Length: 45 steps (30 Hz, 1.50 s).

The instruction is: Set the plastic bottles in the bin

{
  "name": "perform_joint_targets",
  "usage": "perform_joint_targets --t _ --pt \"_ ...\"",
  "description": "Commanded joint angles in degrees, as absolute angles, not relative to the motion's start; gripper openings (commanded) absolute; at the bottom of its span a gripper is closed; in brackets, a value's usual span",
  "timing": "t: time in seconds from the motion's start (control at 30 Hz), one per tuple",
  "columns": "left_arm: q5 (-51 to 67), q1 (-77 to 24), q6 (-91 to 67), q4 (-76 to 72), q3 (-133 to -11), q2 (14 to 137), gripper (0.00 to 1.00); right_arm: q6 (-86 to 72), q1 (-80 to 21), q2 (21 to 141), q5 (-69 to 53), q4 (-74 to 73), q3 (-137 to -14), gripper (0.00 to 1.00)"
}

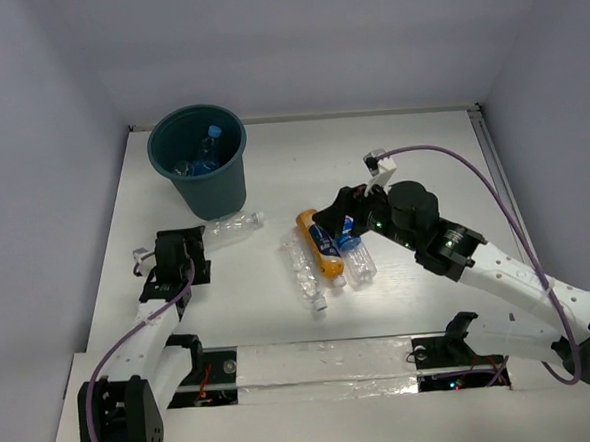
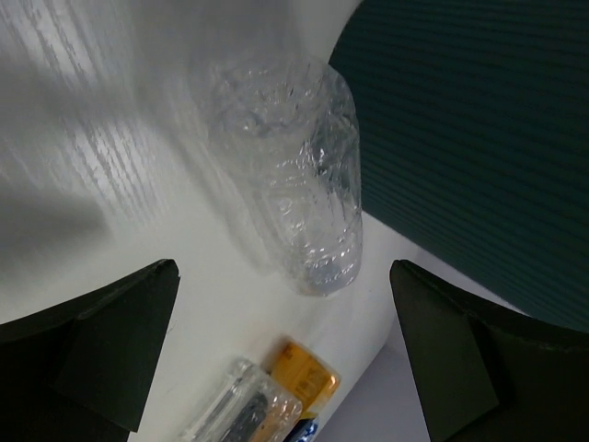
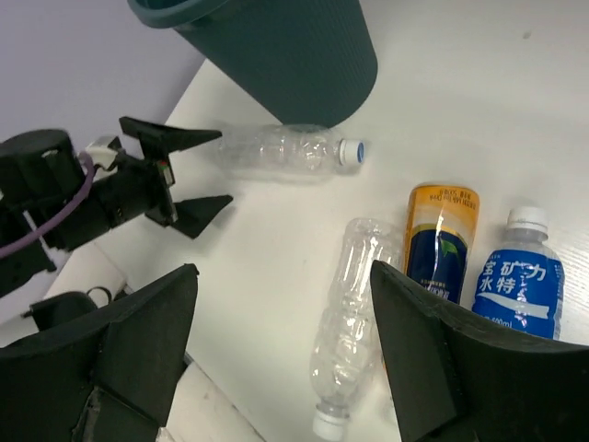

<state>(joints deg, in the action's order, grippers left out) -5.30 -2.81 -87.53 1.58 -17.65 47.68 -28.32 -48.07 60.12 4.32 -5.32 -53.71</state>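
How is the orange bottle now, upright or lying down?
Lying down: the orange bottle rests on its side on the table, beside a clear bottle.

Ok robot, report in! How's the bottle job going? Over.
Both tools open: left tool aimed at clear bottle beside bin, right tool above orange bottle, blue-label bottle, second clear bottle. Some bottles already binned. Nothing in the way.

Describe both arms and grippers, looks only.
The left arm and right arm have white shells with black joints and bases. A purple cable loops along each. The left gripper and right gripper are black, with dark wedge-shaped fingers.
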Motion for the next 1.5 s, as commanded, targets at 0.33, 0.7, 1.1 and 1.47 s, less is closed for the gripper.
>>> perform_joint_targets --t 0.33,0.7,1.1,1.47 --pt "-5.79 0.09 -89.03 -12.39 -18.28 62.32 0.99 -27.60 -48.25 52.74 -3.07 -10.28 -48.87 0.89" --pt "-5.36 2.37 -86.75 -13.89 -22.59 70.31 0.99 -29.79 -48.25 52.91 -2.65 -10.89 -45.70 0.91" --pt "-5.63 2.90 -84.55 -14.06 -24.79 74.88 0.75 -27.42 -46.67 57.57 5.19 -17.57 -49.92 0.95" --pt "-4.92 3.43 -79.72 -10.82 -24.61 73.66 0.44 -25.75 -41.85 58.00 6.15 -23.64 -55.37 0.99"
